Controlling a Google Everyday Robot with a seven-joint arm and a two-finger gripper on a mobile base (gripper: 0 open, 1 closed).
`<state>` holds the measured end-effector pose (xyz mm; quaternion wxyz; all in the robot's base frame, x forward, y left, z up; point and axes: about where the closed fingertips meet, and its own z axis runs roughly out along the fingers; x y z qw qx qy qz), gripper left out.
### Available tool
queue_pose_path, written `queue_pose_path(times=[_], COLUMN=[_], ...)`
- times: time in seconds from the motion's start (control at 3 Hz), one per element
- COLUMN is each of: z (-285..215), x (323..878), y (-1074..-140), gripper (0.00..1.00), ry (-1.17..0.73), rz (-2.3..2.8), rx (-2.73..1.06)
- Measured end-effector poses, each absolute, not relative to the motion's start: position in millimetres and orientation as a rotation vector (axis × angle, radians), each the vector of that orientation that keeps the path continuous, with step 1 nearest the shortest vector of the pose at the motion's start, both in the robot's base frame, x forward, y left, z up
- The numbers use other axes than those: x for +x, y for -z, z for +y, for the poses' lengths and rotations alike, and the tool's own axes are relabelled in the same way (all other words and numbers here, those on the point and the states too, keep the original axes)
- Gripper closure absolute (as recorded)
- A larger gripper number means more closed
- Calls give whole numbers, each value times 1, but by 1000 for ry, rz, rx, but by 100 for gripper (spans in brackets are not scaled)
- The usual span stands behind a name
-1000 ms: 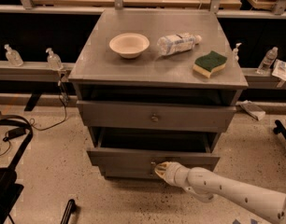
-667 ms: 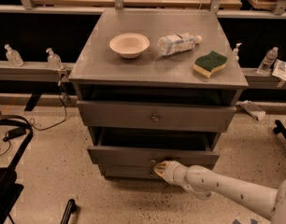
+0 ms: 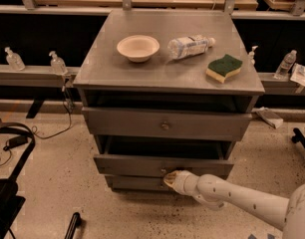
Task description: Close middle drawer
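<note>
Drawer of the second tier, the middle drawer [image 3: 132, 166], on a grey cabinet [image 3: 142, 77] with three fronts. Stands pulled out toward the camera, with a dark strip of open interior showing behind its flat front. Carries a small round knob at the centre, visible just beside the gripper's tip. Sits below the taller top drawer [image 3: 117, 123], which juts slightly forward with its own knob in plain sight, and above the narrower bottom drawer [image 3: 132, 183], only a strip of which shows.

Gripper [image 3: 171, 179] low against the centre of that middle front, right at the knob, tan tip at the metal. It is shut; cannot tell whether it grasps anything. Joined to a white arm [image 3: 232, 195] reaching in from the lower right corner, close above the floor.

On the cabinet's top: shallow cream bowl [image 3: 138, 47], upright, toward the back left; clear plastic bottle [image 3: 191, 46] lying on its side just right of the bowl, apart from it; sponge [image 3: 224, 67], green over yellow, nearer the right front edge.

Behind the cabinet, a grey ledge [image 3: 28, 76] running out to both sides. On its left part, two small pump bottles [image 3: 57, 62] standing upright; on its right part, another clear bottle [image 3: 285, 63], also upright. Speckled floor [image 3: 53, 183] all round, with a black cable [image 3: 43, 133] trailing at the left.
</note>
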<state>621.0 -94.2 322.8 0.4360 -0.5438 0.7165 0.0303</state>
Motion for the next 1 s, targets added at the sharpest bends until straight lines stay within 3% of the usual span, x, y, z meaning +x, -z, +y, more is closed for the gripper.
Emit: queue_pose_path(times=[1.0], z=[-90], x=[632], y=[-313], gripper=[100], ry=[-105], rz=[1786], rx=[-1353])
